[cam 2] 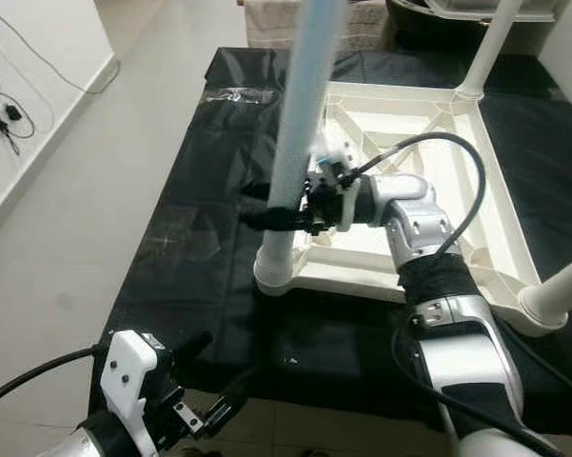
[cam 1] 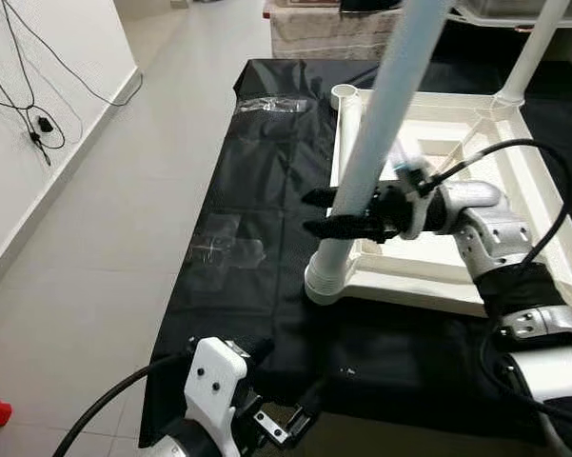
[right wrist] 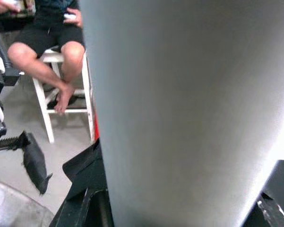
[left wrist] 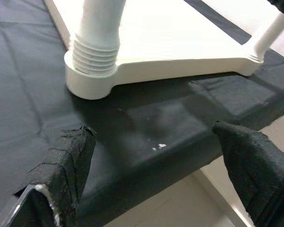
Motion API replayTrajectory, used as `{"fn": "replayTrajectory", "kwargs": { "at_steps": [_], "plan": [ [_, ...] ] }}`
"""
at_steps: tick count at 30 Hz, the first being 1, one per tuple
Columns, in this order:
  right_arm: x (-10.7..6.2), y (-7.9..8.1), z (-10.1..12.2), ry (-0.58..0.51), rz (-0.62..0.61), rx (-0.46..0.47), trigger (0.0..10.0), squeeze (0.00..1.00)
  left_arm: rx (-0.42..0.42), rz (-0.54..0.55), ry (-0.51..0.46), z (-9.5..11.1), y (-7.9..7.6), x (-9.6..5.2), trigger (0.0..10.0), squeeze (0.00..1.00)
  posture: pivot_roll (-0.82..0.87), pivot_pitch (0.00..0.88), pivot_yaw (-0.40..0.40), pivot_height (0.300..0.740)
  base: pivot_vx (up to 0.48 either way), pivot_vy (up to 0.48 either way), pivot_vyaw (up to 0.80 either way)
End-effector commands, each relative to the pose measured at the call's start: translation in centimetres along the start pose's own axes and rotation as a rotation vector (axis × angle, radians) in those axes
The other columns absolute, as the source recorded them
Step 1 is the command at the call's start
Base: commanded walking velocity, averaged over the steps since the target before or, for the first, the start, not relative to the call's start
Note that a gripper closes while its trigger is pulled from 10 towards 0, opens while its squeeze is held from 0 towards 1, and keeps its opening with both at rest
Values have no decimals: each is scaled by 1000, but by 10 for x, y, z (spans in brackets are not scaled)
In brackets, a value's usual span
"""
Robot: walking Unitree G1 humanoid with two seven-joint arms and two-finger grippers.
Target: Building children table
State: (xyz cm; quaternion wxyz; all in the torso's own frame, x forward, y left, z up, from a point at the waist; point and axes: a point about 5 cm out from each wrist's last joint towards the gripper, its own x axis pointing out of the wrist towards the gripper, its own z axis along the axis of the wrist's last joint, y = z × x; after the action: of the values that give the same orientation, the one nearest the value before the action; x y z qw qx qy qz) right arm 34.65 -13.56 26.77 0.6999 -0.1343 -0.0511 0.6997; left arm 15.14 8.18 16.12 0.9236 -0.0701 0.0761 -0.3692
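Note:
A white children's tabletop (cam 1: 514,205) lies upside down on a table covered in black cloth (cam 1: 257,190). A tall white leg (cam 1: 376,143) stands tilted in its near left corner socket (cam 1: 328,281); the leg's threaded end (left wrist: 95,53) sits in the socket. My right gripper (cam 1: 325,213) reaches in from the right and is shut on this leg low down, one black finger on each side. My left gripper (left wrist: 160,165) hangs open by the table's front edge with nothing between its fingers (left wrist: 66,161).
Two more legs stand in the tabletop's far right (cam 1: 528,57) and near right (cam 2: 562,290) corners; the far left socket (cam 1: 345,94) holds none. Clear plastic bags (cam 1: 224,249) lie on the cloth. A person (right wrist: 56,52) sits on a white stool. Cables (cam 1: 38,124) hang on the left wall.

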Motion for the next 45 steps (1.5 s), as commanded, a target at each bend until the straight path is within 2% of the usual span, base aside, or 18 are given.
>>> {"fn": "replayTrajectory", "kwargs": {
  "at_steps": [1, 4, 7, 10, 13, 14, 16, 20, 22, 25, 29, 34, 37, 39, 45],
  "plan": [
    [15, 10, -30, 109, 64, 92, 10000, 0, -3, 12, 21, -5, 1, 1, 10000, 0, 130, 225, -12, 740, 0, 0, 0],
    [27, 9, -33, 119, 69, 85, 10000, 0, 1, 16, 20, -6, 3, 2, 10000, 0, 124, 222, -12, 740, 0, 0, 0],
    [29, 8, -34, 121, 62, 86, 10000, 0, 2, 18, 20, -6, 3, 2, 10000, 0, 124, 222, -12, 740, 0, 0, 0],
    [32, 5, -41, 130, -3, 105, 10000, 0, 6, 21, 19, -6, 4, 3, 10000, 0, 122, 219, -13, 740, 0, 0, 0],
    [28, 3, -52, 127, -148, 155, 10000, 0, 10, 31, 13, -6, 6, 5, 10000, 0, 118, 208, -19, 740, 0, 0, 0],
    [28, 3, -52, 127, -148, 155, 10000, 0, 10, 31, 13, -6, 6, 5, 10000, 0, 118, 208, -19, 740, 0, 0, 0],
    [22, 7, -56, 105, -226, 188, 10000, 0, 13, 37, 10, -7, 7, 7, 10000, 0, 115, 205, -18, 740, 0, 0, 0],
    [19, 10, -58, 86, -260, 207, 10000, 0, 15, 39, 8, -7, 8, 7, 10000, 0, 110, 200, -14, 740, 0, 0, 0],
    [10, 16, -59, 21, -307, 253, 10000, 0, 18, 40, 7, -7, 11, 9, 10000, 0, 106, 193, -7, 740, 0, 0, 0],
    [5, 18, -61, -3, -331, 272, 10000, 0, 20, 40, 6, -8, 12, 10, 10000, 0, 107, 191, -7, 740, 0, 0, 0],
    [-2, 16, -67, 16, -415, 291, 10000, 0, 24, 41, 5, -8, 13, 11, 10000, 0, 110, 188, -4, 740, 0, 0, 0],
    [-8, 12, -77, 36, -618, 320, 10000, 0, 32, 42, 6, -8, 15, 11, 10000, 0, 114, 190, -1, 740, 0, 0, 0],
    [-9, 12, -78, 36, -661, 322, 10000, 0, 32, 41, 6, -8, 15, 11, 10000, 0, 116, 192, 0, 740, 0, 0, 0],
    [-11, 12, -79, 38, -768, 333, 10000, 0, 34, 39, 6, -8, 16, 11, 10000, 0, 116, 193, 2, 740, 0, 0, 0],
    [-9, 23, -75, -2, -795, 323, 10000, 0, 34, 36, 7, -8, 16, 10, 10000, 0, 116, 197, 6, 740, 0, 0, 0]
  ]
}}
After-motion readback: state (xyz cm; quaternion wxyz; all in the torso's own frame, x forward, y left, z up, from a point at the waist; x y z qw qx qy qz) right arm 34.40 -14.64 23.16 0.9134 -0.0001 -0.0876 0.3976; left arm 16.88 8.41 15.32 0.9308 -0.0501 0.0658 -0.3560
